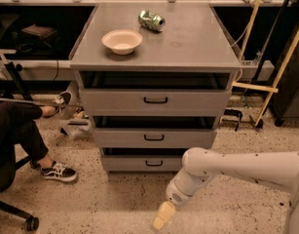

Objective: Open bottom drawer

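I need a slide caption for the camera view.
Gripper low near the floor, in front of the bottom drawer, not touching it.

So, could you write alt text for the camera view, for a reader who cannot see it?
A robot's hand hangs near the floor, in front of the shut bottom drawer of a grey cabinet. A bowl and a can sit on top.

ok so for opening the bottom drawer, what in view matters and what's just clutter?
Job: bottom drawer; its black handle; gripper, low over the floor in front of it, not touching.
Lying about: bowl and can on the cabinet top; middle drawer; top drawer; seated person's shoe at left.
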Robot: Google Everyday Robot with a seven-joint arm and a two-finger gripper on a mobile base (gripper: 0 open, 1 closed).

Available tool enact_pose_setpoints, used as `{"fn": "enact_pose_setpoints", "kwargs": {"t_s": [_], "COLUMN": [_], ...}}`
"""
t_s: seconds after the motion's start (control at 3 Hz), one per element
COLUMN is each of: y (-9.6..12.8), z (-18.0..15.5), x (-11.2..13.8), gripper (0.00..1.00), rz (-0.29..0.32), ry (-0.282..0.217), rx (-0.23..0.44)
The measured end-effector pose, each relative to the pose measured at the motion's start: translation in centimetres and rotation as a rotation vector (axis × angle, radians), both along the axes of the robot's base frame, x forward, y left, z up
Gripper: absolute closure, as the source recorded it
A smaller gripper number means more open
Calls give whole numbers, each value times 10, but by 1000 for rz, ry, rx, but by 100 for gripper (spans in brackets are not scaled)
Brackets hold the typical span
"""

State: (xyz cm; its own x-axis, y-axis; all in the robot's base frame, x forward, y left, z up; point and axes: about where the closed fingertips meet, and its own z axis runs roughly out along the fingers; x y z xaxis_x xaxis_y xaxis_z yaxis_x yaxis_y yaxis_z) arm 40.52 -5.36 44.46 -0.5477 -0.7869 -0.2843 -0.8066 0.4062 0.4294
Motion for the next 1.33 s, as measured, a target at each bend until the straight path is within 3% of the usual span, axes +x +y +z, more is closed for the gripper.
{"fn": "enact_pose_setpoints", "kwargs": {"t_s": [0.33, 1.0, 1.33], "y": [-20, -29, -42], "z": [5, 3, 7], "x": [27, 29, 26], "gripper": [0, 0, 0], "rz": [-60, -81, -111], "ry": [-83, -107, -190], "rx": [51, 46, -34]}}
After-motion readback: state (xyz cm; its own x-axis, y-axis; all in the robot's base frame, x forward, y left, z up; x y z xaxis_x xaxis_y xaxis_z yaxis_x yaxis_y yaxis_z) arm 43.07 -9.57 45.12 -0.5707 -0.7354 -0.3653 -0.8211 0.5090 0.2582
